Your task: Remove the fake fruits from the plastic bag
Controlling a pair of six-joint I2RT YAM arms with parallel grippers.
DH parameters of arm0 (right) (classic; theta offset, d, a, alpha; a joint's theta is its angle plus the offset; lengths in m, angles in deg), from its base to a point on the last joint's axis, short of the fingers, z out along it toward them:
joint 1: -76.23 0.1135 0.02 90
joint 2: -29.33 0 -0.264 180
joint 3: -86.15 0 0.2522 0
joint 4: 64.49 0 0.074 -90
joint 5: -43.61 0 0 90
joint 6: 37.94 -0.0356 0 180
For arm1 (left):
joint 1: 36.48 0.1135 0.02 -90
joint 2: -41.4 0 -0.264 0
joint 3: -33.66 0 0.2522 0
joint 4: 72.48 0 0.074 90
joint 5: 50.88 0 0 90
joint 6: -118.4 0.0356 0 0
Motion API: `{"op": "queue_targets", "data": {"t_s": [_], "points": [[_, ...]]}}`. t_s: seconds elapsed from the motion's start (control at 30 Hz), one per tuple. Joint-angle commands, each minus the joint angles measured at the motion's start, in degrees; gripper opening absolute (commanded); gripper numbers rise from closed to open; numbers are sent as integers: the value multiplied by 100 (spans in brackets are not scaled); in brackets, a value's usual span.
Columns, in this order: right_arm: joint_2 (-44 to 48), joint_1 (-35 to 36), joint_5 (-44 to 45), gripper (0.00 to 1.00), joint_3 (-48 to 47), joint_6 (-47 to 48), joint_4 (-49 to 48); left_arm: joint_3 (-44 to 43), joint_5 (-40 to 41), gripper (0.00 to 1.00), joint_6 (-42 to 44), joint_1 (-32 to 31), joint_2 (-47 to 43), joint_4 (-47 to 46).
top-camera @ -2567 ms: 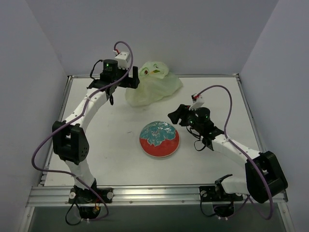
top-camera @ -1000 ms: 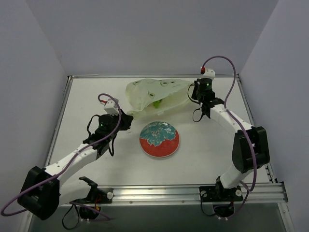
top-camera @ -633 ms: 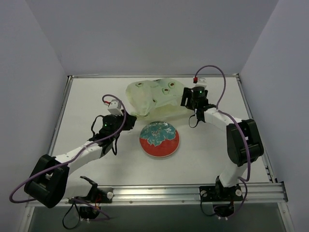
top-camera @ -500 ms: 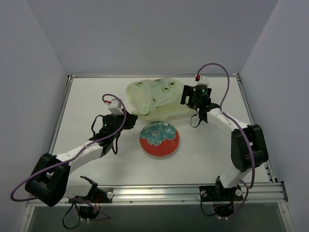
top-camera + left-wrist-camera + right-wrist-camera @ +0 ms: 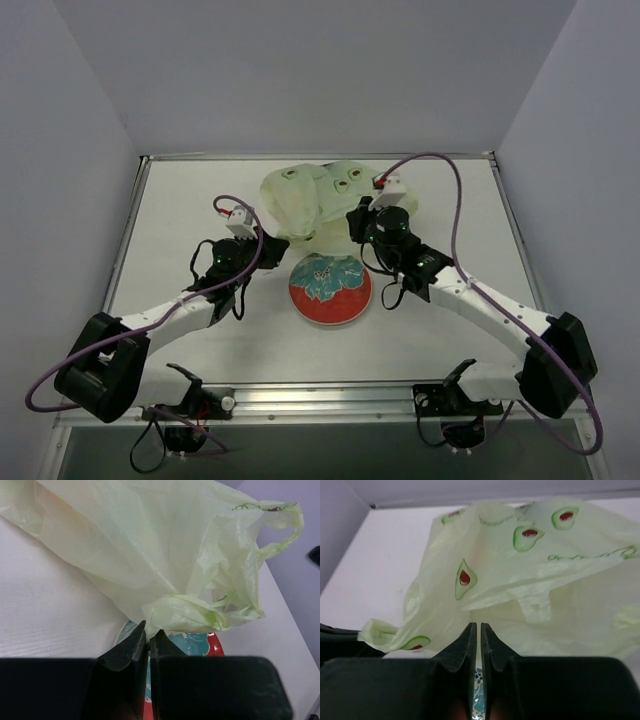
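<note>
Two grippers work the plastic bag [image 5: 310, 195] edge just beyond the plate [image 5: 330, 318]. The left gripper [image 5: 148, 632] pinches film; the right gripper [image 5: 478, 626] is closed, holding nothing. Fake fruits unseen, presumably inside, so the hold suits upending.

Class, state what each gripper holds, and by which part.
The left gripper seems to pinch the plastic bag at its lower near edge; the right gripper holds nothing, shut just short of a fold.

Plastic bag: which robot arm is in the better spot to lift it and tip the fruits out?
Probably the left. The left gripper is shut right at the plastic bag's bunched edge, beside the plate. The right gripper is shut too, just short of a fold.
</note>
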Motion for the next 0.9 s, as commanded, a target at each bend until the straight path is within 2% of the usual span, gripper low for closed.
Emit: {"op": "queue_targets", "data": {"t_s": [0.0,0.23,0.33,0.5,0.53,0.6,0.63,0.77,0.87], "points": [[-729,214,207,3,-108,-33,-113,11,-28,2,60,-20,-102,-345],[-2047,302,190,2,-530,91,-658,55,148,2,210,-20,-331,-125],[-2521,311,268,3,-549,170,-1184,38,139,2,192,-11,-296,-125],[-3506,215,637,9,-1224,547,-1528,29,25,2,122,-20,-77,-256],[-3621,197,690,11,-1330,626,-1563,12,16,2,122,-20,-59,-265],[-3815,145,717,23,-1645,794,-1669,12,16,2,104,-20,-15,-300],[-3999,66,717,34,-1743,838,-1695,12,7,2,104,-20,3,-301],[-4351,-137,691,54,-2191,873,-1643,-6,16,2,122,-11,29,-292],[-4632,-286,612,61,-2446,873,-1634,-6,7,2,122,-11,73,-292]]}}
